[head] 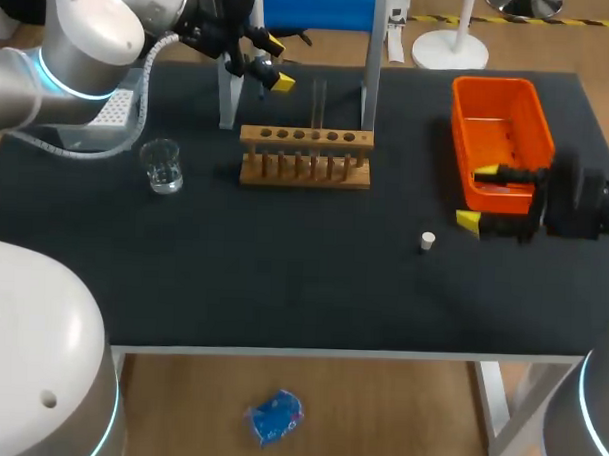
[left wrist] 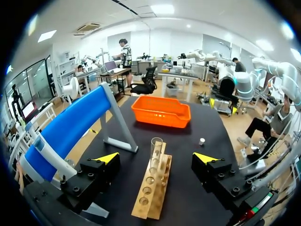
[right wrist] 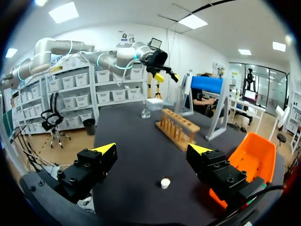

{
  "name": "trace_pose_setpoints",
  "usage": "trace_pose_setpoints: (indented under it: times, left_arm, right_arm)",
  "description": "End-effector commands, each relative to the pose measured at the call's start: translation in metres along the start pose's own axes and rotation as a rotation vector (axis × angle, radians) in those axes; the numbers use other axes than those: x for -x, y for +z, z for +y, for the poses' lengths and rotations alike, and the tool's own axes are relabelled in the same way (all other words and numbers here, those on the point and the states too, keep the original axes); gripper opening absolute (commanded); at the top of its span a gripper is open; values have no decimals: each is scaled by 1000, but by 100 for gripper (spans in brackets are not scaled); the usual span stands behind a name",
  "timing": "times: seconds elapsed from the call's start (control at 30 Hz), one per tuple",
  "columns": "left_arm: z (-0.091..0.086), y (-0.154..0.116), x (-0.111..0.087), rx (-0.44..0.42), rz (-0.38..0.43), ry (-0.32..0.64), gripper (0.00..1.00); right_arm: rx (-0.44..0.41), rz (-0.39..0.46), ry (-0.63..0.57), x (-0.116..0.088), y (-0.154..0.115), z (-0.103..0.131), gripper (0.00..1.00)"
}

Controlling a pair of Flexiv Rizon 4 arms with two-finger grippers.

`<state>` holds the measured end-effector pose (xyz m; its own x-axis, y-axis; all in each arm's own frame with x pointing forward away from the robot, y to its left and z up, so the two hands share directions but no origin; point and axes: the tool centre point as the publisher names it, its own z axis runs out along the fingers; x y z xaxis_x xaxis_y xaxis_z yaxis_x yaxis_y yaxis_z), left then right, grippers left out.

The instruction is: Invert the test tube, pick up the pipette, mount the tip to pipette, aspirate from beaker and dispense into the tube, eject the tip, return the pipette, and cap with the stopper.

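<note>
On wooden rack (head: 306,139), test tube (head: 319,103) upright, long axis vertical

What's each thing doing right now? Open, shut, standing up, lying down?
Left pincer: open, empty.
Right pincer: open, empty.
Stopper: loose on the table.
Tube: standing in the rack, uncapped.
Beaker: upright, uncovered.
Bin: upright, open-topped.

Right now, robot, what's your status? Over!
Left gripper open, test tube ahead in the rack, untouched. Right gripper open, beside the orange bin, stopper ahead on the table. Nothing seen in the way.
</note>
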<state>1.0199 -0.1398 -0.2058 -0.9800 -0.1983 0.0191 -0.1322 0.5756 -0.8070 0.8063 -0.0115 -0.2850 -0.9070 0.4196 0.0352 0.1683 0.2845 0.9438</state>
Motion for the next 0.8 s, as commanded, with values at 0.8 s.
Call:
trace_pose_setpoints:
  times: [0.8]
  left_arm:
    - [0, -1, 1, 3, 3, -1, 100]
  right_arm:
    - [-294, -107, 46, -22, -15, -85, 100]
